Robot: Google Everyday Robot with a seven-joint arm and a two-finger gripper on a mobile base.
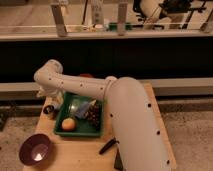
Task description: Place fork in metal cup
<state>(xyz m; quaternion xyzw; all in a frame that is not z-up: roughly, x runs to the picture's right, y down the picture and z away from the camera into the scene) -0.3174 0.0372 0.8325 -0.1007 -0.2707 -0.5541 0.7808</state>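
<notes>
The metal cup (49, 110) is a small dark round cup standing at the left edge of the wooden table (75, 155), just left of the green tray (64, 131). My white arm reaches from the lower right across the tray and bends down at the far left. My gripper (53, 101) hangs right above and slightly behind the cup, mostly hidden by the arm's wrist. I cannot make out the fork; it is not in the gripper, which is open.
The green tray holds an orange fruit (68, 123), dark grapes (93, 115) and a blue packet (80, 107). A wide purple bowl (35, 149) sits at the front left. A black object (108, 146) lies by the arm's base. A dark counter wall runs behind.
</notes>
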